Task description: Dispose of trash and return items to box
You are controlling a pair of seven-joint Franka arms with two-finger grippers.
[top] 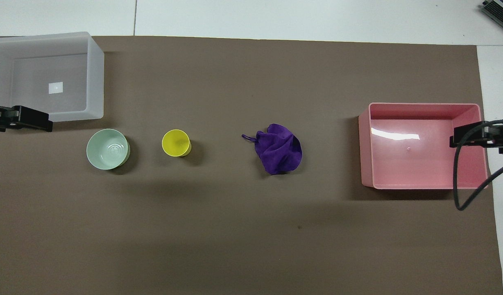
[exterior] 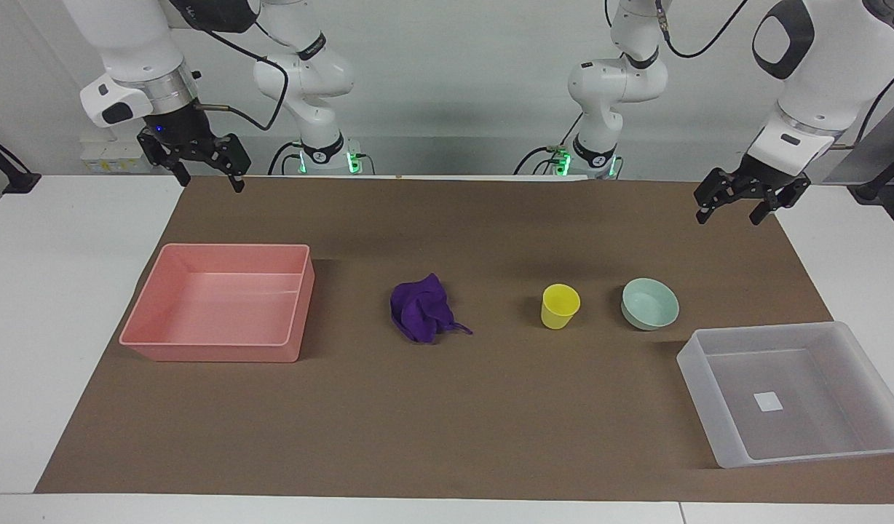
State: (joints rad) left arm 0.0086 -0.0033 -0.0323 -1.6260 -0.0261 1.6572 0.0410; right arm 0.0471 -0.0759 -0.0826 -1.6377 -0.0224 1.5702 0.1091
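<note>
Right gripper [exterior: 204, 172]: raised over the pink tray, at the right arm's end of the table. Fingers spread wide, nothing between them. Arm waits.
Left gripper [exterior: 734, 205]: raised over the mat at the left arm's end, about midway between the robots' edge and the far edge. Fingers apart, holding nothing. Also waiting.
Brown mat [exterior: 447, 422]: covers most of the white table [exterior: 54, 291]; everything below sits on it.
Mint-green bowl [exterior: 650, 303]: upright, mouth up, on the mat toward the left arm's end. Just beside the box's near corner, not touching it.
Yellow cup [exterior: 560, 306]: upright, open end up, beside the bowl on the side toward the table's middle. A clear gap between the two.
Purple cloth wad [exterior: 421, 308]: crumpled heap at about the middle of the mat, in line with cup and bowl. Thin string trails off it flat on the mat, toward the cup.
Pink tray [exterior: 221, 302]: rectangular, at the right arm's end, well apart from the cloth. Nothing inside.
Box [exterior: 796, 393]: frosted translucent bin at the left arm's end, farther from the robots than the bowl. Inside only a small white sticker [exterior: 768, 401] on the floor.
</note>
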